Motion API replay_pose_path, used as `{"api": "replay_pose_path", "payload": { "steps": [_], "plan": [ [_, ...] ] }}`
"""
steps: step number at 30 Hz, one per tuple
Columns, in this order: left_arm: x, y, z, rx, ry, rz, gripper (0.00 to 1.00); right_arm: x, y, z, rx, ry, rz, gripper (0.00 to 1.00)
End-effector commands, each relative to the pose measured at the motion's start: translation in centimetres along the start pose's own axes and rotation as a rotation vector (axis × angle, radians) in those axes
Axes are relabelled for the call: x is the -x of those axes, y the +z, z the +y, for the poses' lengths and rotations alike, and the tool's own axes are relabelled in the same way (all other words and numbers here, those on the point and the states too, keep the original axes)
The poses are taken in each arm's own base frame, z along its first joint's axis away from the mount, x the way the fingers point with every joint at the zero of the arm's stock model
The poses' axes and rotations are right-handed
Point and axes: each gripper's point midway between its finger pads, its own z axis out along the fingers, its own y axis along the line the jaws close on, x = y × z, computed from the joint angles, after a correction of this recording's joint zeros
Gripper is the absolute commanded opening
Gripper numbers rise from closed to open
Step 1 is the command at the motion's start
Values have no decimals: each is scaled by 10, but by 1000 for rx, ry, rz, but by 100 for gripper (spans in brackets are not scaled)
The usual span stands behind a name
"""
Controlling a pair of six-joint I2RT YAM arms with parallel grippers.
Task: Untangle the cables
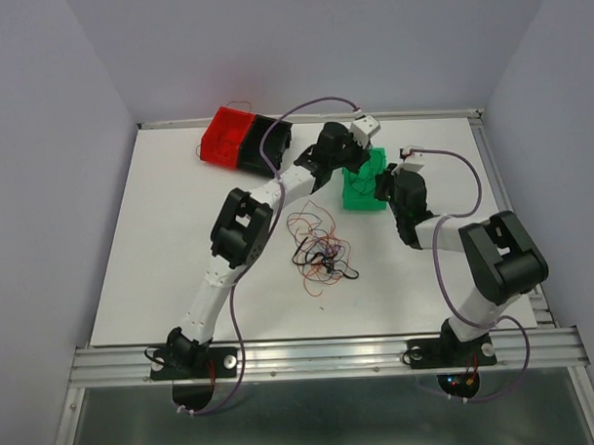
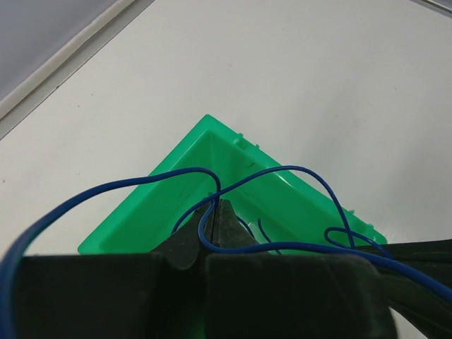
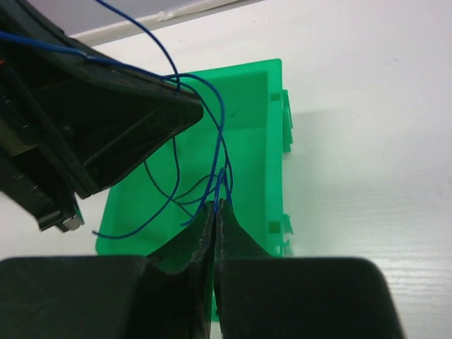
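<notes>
Over the white surface (image 1: 161, 237), both jaws are clamping a blue cable (image 2: 296, 168) above the green bin (image 1: 362, 196). Seemingly, they are readying its drop

Your left arm (image 1: 207, 299) and right arm (image 1: 466, 319) are slim white tubes joined by chunky black joint housings (image 1: 241, 227). A thin lilac cable (image 1: 234, 322) loops along each arm. Each black base (image 1: 175, 352) shows silver screws (image 1: 416, 354). The left gripper (image 2: 212, 209) and right gripper (image 3: 215, 208) have matte black, wedge-shaped fingers (image 3: 240, 240).
</notes>
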Motion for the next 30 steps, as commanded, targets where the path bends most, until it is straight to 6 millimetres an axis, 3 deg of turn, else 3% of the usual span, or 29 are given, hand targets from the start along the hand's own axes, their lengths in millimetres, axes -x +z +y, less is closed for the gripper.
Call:
{"api": "replay_pose_path", "payload": {
  "steps": [1,6,8,11,16,24,28,30],
  "plan": [
    [46,1,9,46,-27,-105,0,37,30,9,35,76,-124,1],
    [36,6,10,45,-28,-78,0,38,46,5,31,93,-146,1],
    [39,3,10,49,-16,-73,15,39,46,6,32,94,-152,0],
    [41,-5,13,70,-3,-60,20,47,44,8,42,89,-169,1],
    [47,-23,9,78,0,-37,39,62,37,12,60,85,-197,4],
    [38,-41,9,124,-2,56,46,66,33,15,72,77,-203,10],
    [44,-51,13,171,21,80,57,65,36,16,75,72,-202,13],
    [35,-55,15,185,31,133,58,64,38,16,78,68,-198,13]
  ]
}}
